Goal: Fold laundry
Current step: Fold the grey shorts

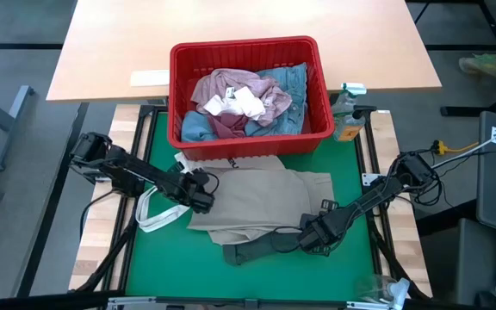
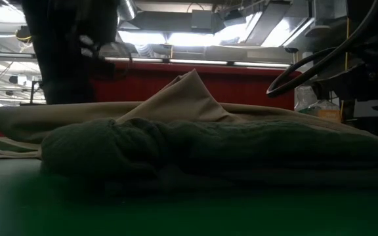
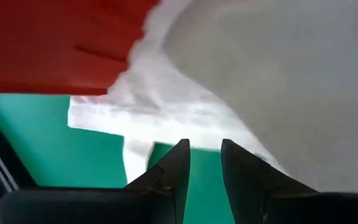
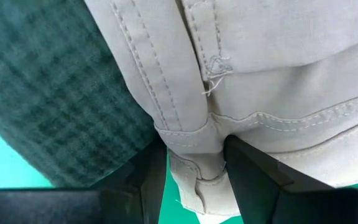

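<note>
Trousers first: the beige trousers (image 1: 261, 200) lie spread at the middle of the green mat (image 1: 351, 159), overlapping the dark green top (image 1: 261, 250), which sits bunched at six o'clock, nearest the front edge. The right gripper (image 1: 319, 232), at about four o'clock, holds its fingers part open astride the stitched trouser edge (image 4: 197, 168), next to the green knit. The left gripper (image 1: 198, 191), at nine o'clock, hovers at the trousers' other side beside the white tote bag (image 1: 164, 211); its fingers (image 3: 173, 165) stand slightly spread with nothing between them. Farther off, at twelve o'clock, the red basket (image 1: 248, 142) holds the pink top (image 1: 231, 95), jeans (image 1: 291, 82) and socks (image 1: 235, 103). Folding the trousers appears under way; next, the left likely needs a grip on the cloth.
</note>
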